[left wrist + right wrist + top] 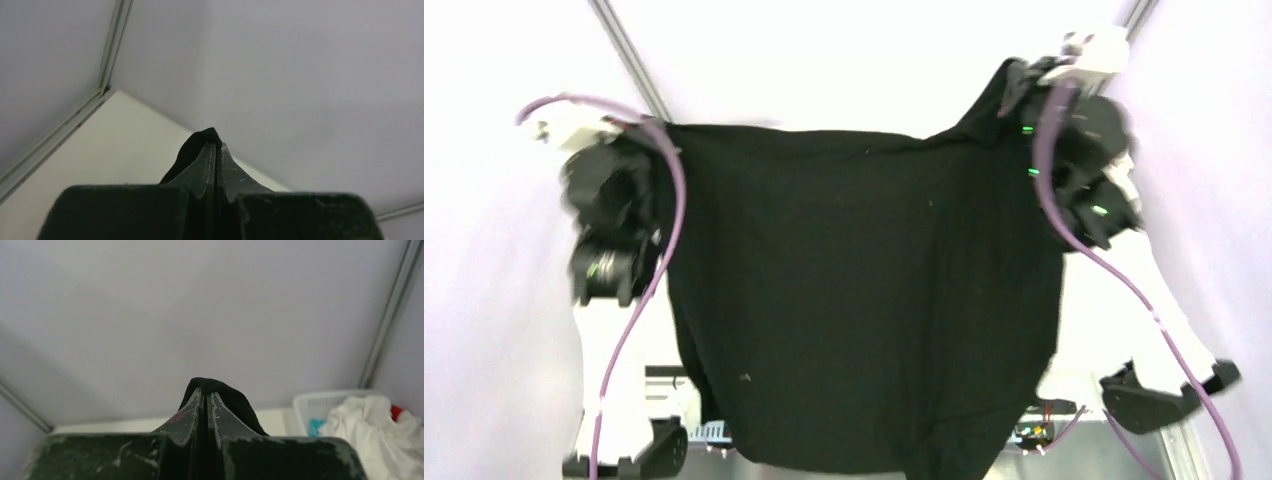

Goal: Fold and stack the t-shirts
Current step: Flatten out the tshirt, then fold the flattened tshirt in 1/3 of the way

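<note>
Black t-shirt [864,300] hanging spread wide, left jaws and right jaws clamped on its upper corners, hem seemingly cut off below

The t-shirt [864,300] hangs between the left gripper [216,148] and right gripper [204,393], one top corner in each.

A black shirt [864,300] hangs spread wide in the air, its top left corner at the left gripper [652,135], its right corner pulled higher at the right gripper [1024,75], with purple cables [674,200] looping down both sides.
</note>
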You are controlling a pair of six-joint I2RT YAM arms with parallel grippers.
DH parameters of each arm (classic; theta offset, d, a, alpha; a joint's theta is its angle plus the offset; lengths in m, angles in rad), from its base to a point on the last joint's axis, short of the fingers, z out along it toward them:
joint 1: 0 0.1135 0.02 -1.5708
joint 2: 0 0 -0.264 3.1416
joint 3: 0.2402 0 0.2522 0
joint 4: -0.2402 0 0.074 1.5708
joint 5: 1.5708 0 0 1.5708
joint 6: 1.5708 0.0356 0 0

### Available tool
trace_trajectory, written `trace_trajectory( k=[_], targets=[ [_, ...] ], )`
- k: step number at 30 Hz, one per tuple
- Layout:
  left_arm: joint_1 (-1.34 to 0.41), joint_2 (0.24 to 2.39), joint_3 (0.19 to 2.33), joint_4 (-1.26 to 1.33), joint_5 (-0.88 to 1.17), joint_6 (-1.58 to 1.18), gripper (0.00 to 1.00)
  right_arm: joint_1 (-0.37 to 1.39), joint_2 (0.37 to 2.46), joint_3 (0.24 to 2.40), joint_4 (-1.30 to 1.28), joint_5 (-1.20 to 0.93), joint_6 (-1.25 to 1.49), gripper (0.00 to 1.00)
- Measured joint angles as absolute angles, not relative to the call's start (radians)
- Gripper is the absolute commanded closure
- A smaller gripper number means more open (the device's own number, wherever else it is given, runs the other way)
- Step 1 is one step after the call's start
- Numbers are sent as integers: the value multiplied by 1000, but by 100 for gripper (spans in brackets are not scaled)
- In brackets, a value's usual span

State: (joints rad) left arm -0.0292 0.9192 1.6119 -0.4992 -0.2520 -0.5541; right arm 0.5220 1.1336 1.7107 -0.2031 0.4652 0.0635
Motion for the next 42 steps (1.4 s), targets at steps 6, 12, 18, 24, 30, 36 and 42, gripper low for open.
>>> trace_trajectory(
  k=[6,12,18,24,30,36,42],
  targets=[
    [-27,1342,1457,-404,-311,-545,100,391,1354,1396,-66,479,92,100],
    [-9,1833,1517,-371,-273,-535,100,265,1650,1313,82,371,244,100],
    [60,2296,1944,-472,-129,-533,100,219,2028,1433,97,200,364,100],
    [110,2388,2008,-497,-17,-547,100,218,2117,1491,73,135,408,100],
    [115,2373,1998,-470,30,-547,100,218,2091,1528,60,109,421,100],
    [110,2283,1897,-475,31,-524,100,217,1998,1523,-101,88,414,100],
    [121,2106,1725,-473,-2,-522,100,213,1792,1410,-228,38,421,100]
  ],
)
